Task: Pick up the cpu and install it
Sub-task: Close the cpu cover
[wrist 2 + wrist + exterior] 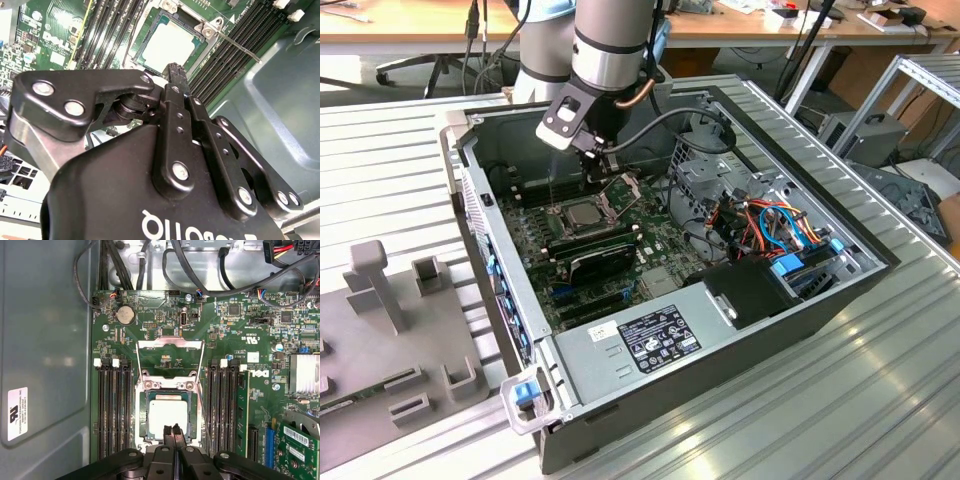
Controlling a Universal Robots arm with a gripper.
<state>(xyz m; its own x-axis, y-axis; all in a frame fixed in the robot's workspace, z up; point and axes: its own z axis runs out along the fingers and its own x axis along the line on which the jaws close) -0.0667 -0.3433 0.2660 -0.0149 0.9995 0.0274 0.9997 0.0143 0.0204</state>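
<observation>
closed gripper over cpu seated in socket, white label on case

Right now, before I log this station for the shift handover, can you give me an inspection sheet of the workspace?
Surface: ribbed metal table carrying an open computer case.
Job's things: the cpu lies in its socket on the green motherboard; the socket's metal frame stands open.
Clutter: grey fixture blocks on the exterior view's left.
Grippers: the gripper is shut, holds nothing, and is poised over the cpu.
Cables: black cables at the board's edge; orange and blue wires beside the board.
Surroundings: wooden desk behind the table.
</observation>
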